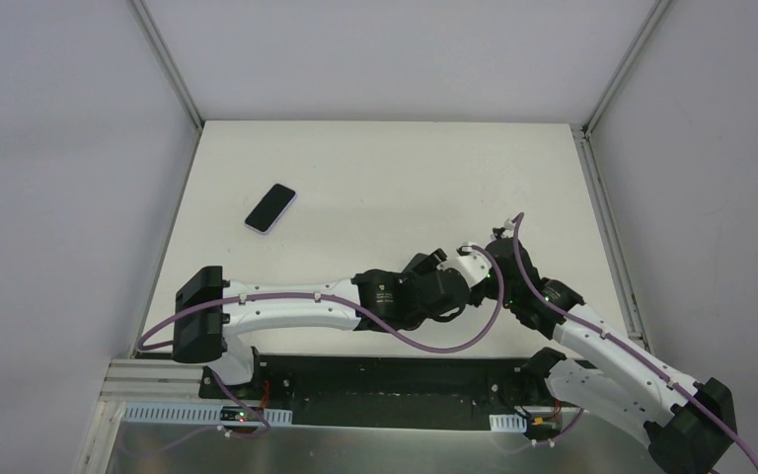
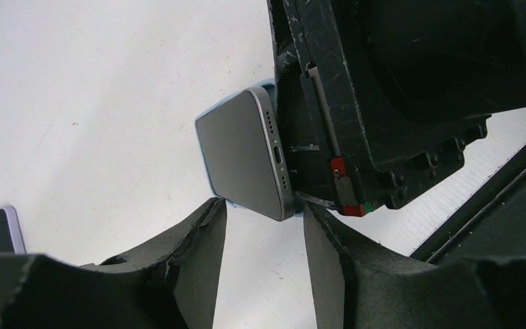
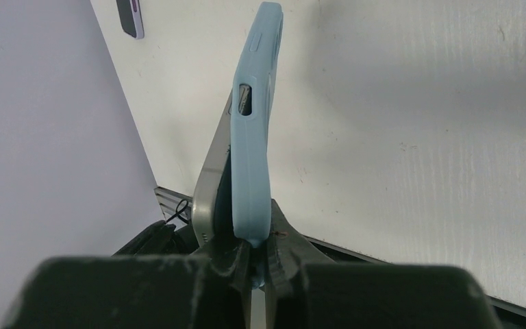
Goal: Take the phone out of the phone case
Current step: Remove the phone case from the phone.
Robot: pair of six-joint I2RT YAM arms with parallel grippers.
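Phone [image 2: 243, 154] half out; right gripper [image 3: 255, 248] clamped on case [image 3: 253, 137], left gripper [image 2: 264, 207] open astride phone's end. Next, I guess: clamp, pull.

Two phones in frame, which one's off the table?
The blue-cased phone, pinched in the right gripper; the lilac-edged phone lies flat on the table, untouched.

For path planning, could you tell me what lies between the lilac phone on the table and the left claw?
Only bare white tabletop separates lilac rectangular phone and left claw, per the top view.

left pincer [image 2: 264, 227]: spread | phone [image 2: 240, 154] corner in the gap | phone case [image 2: 209, 184]: blue rim showing
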